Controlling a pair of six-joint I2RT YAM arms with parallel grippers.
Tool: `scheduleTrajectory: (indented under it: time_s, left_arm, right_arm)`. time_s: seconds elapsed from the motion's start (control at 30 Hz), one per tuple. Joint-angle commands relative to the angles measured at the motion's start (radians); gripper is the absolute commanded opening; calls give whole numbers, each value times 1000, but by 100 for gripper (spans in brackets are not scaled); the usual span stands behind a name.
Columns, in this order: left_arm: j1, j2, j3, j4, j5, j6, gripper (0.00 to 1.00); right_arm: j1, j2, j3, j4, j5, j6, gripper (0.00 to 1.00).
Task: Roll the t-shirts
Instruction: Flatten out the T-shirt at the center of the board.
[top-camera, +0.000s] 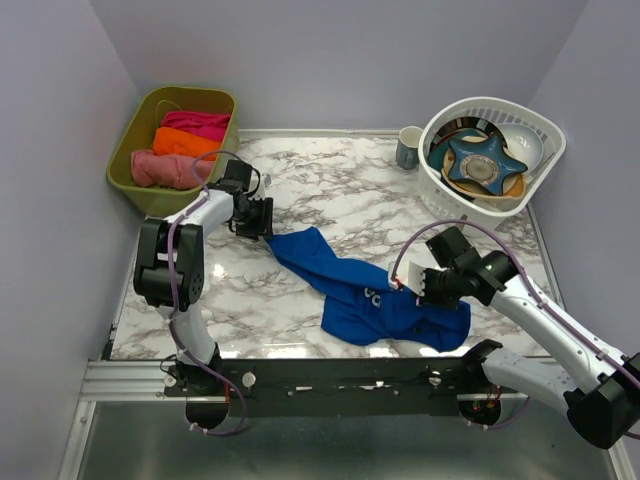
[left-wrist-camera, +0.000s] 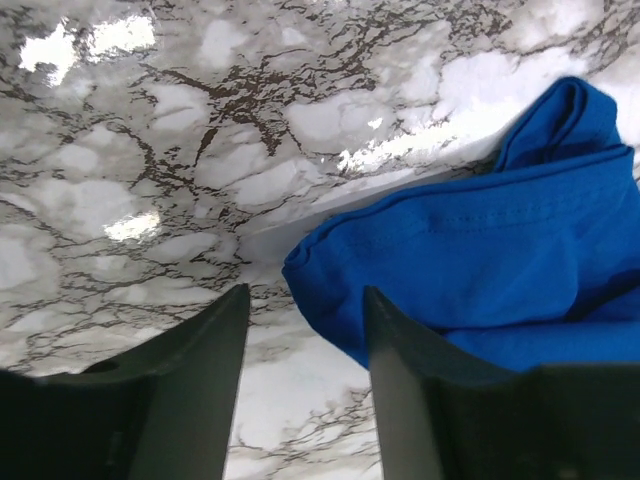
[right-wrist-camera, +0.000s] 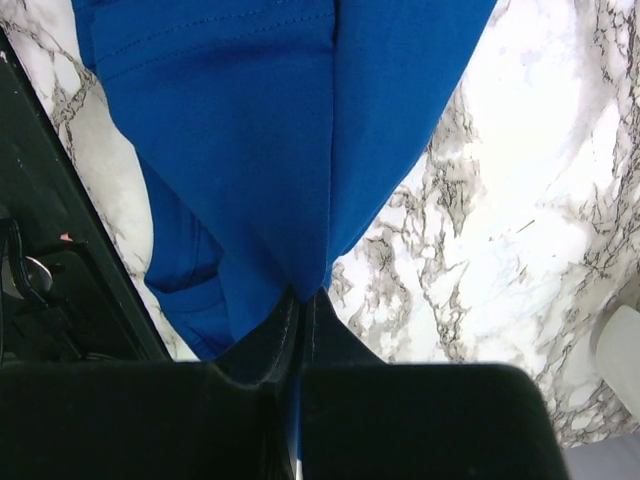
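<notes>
From above, we see the royal-blue t-shirt lying crumpled on the marble bench. It runs as a narrow band from the middle of the bench down to a wider heap near the near edge, right of centre. The left gripper sits low at the band's far-left tip. The right gripper is just above the heap, by the white lettering. An olive bin at the far left corner holds rolled pink, orange and magenta cloths. A white basket of dishes sits at the far right corner, with a mug just beside it

In the left wrist view, the left gripper has its fingers apart, a clear gap between them. A folded edge of the t-shirt reaches into that gap beside the right-hand finger; we cannot tell whether it touches. Bare bench fills the rest

In the right wrist view, the right gripper is closed tight, and a fold of the t-shirt is pinched between its fingers. The cloth fans out from the pinch over the bench
</notes>
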Motion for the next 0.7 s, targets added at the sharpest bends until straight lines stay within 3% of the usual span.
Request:
scheduleTrajectory:
  time_s: [0.0,0.1,0.23,0.3,0.67]
  left_arm:
    - [-10,42,39,-11,8,-77,52]
    - [-12,62,56,-13,5,-86,38]
    - [-12,49,67,-4,-11,-94,7]
    - [-12,31,78,-17,-26,-91,0]
    - [134,-406,203,-172,-18,-162,0]
  right_arm:
    - [0,6,3,12,8,16,7]
    - [2,3,4,12,15,13,7]
    - [0,-3,9,14,21,13,7]
    - [0,-12,17,32,38,15,4]
    - [0,-110,208,437,194,19,1]
